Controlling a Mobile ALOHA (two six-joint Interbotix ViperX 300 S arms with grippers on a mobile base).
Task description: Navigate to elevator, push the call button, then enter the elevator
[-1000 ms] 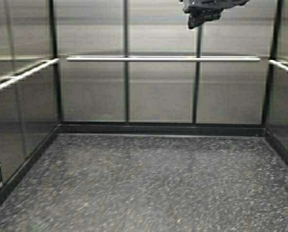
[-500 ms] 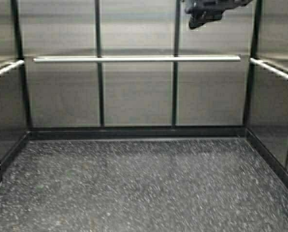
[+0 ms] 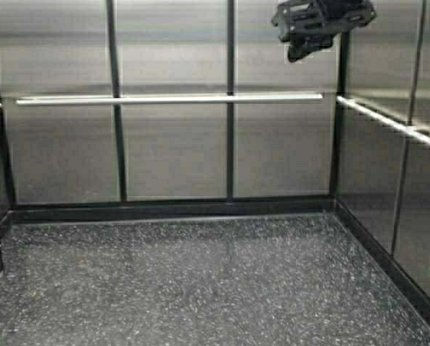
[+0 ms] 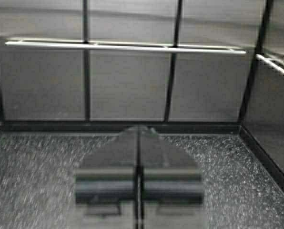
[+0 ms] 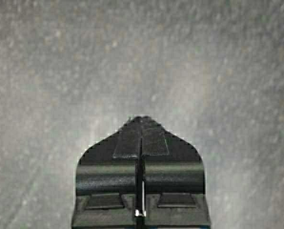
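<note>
We're inside the elevator (image 3: pixel 172 151), steel wall panels all around. At nine o'clock the left rail end just shows; across the back wall runs the pale handrail (image 3: pixel 168 99), the speckled floor (image 3: pixel 200 281) spreading to six o'clock. The left gripper (image 4: pixel 138 138) points at the back wall, fingers pressed together, holding nothing. At one o'clock hangs the right gripper (image 5: pixel 140 125), fingers together, empty, aimed at the floor.
</note>
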